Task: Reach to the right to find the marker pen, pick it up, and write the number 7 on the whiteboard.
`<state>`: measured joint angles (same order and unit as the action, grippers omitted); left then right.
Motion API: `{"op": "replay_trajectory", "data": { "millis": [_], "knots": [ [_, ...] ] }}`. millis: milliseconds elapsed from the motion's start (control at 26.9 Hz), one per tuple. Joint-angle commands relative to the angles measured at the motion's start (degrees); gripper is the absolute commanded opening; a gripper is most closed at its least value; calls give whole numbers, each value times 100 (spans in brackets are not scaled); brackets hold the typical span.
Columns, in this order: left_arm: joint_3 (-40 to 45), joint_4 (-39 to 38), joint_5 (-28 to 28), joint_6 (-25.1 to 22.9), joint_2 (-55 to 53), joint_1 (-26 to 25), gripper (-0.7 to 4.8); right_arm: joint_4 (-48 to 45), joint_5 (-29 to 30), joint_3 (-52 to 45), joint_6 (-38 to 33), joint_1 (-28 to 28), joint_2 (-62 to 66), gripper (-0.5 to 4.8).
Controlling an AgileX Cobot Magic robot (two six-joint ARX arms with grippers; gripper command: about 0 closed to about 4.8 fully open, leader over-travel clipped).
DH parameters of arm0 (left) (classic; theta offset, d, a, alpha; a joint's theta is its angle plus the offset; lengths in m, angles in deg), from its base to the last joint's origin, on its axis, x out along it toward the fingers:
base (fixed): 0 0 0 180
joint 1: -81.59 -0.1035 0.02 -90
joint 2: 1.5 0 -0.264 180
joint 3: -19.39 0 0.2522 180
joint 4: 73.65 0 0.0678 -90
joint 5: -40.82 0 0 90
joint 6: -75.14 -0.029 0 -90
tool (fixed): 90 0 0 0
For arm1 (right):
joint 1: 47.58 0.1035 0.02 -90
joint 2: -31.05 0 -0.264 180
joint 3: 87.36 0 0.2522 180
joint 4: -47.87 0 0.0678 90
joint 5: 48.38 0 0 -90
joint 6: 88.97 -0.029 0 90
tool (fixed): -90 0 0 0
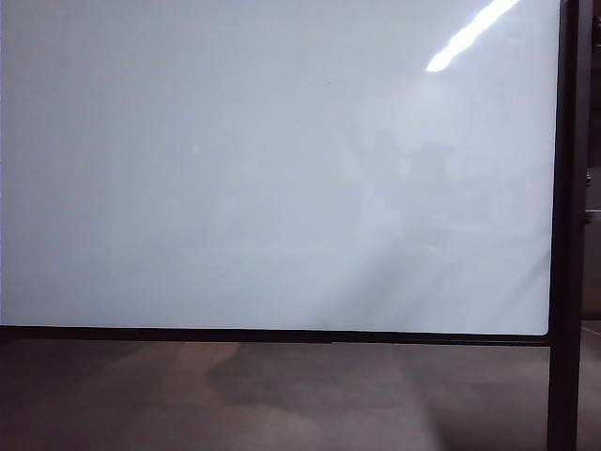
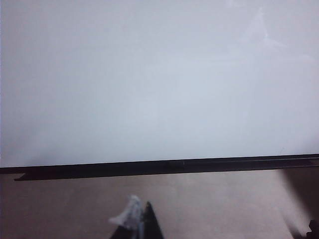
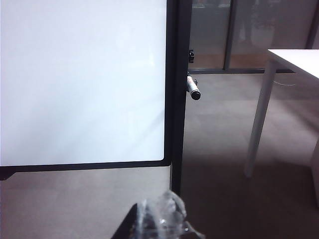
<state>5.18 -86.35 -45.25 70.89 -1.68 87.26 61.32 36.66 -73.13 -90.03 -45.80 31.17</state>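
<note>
Neither gripper appears in the exterior view. That view shows one whiteboard, glossy and blank, in a thin black frame, with one black post at its right edge and brown floor below. No number 7 is drawn on it yet, and no pen can be seen here.

In the left wrist view, the left gripper shows only as dark fingertips pressed together, one wrapped in pale tape, with nothing between them. It faces the whiteboard and its bottom frame bar. No pen is in sight here either.

In the right wrist view, the right gripper is likewise closed and empty, its tips wrapped in crinkled clear tape. Ahead of it stand the whiteboard and the post. One pen is clipped or stuck to the far side of that post, just beside a small black knob. Its long axis juts out away from the board and slants slightly down, dark cap outward. It lies beyond and above the right gripper, on the post's outer side, so the right arm is plainly the nearer one. I judge the jaws must part before they can close across the barrel. One white table stands well apart, farther out.
</note>
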Motion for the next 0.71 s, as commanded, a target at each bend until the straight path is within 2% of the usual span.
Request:
{"op": "replay_trajectory", "data": {
  "millis": [37,223,372,446,558,706],
  "knots": [
    [-4,72,-7,20,-4,-4,-6,-81,-28,-13,13,2,0,-7],
    [-4,116,-4,70,-4,-4,-6,-142,-26,-7,4,4,0,-7],
    [-236,225,15,640,-4,-4,-6,-101,-31,595,4,4,2,-8],
    [-560,223,52,817,-4,-4,-6,0,-166,1056,2,2,2,-8],
    [-1370,85,319,809,-177,-4,-6,597,-391,2011,0,2,315,-8],
    [-2398,31,201,809,-1106,-2,-6,404,-396,2892,2,2,1156,-8]
  ]
}}
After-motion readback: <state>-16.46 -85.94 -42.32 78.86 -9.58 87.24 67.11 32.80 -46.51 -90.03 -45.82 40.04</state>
